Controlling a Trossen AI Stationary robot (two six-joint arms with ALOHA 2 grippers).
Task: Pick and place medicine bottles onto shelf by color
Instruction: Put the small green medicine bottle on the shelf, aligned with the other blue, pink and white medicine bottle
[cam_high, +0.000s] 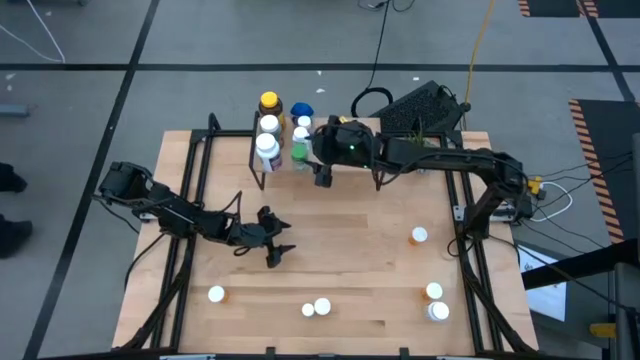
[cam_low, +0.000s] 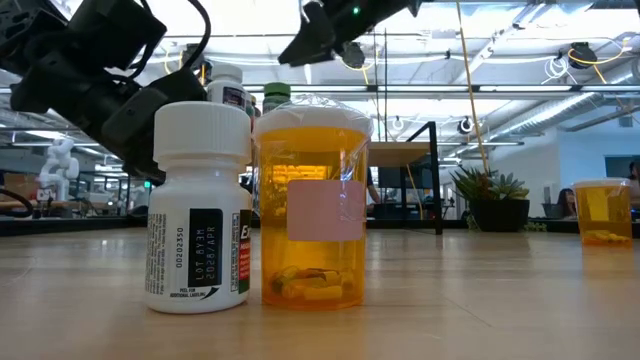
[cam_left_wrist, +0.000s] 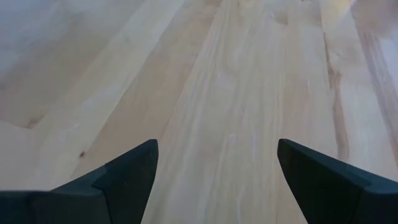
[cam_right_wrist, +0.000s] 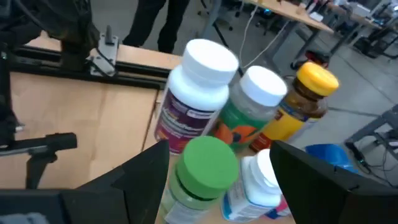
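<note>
White, yellow, blue and green caps top seven smooth plastic medicine bottles crowded at the left end of the shelf (cam_high: 300, 150), a light-wood board at the table's far edge, and only the right wrist view shows them close: a green-capped bottle (cam_right_wrist: 200, 175) stands between the spread fingers of the right gripper (cam_right_wrist: 217, 180), ungripped, beside a white-capped bottle with a purple label (cam_right_wrist: 194, 93) and a yellow-capped amber bottle (cam_right_wrist: 303, 102). The low view alone reveals the translucent orange pill bottle (cam_low: 312, 200) touching a white bottle (cam_low: 200, 205) on the grainy tabletop (cam_high: 350, 260), where other bottles lie scattered. Left gripper (cam_high: 274, 248) hovers mid-table, fingers spread, empty.
</note>
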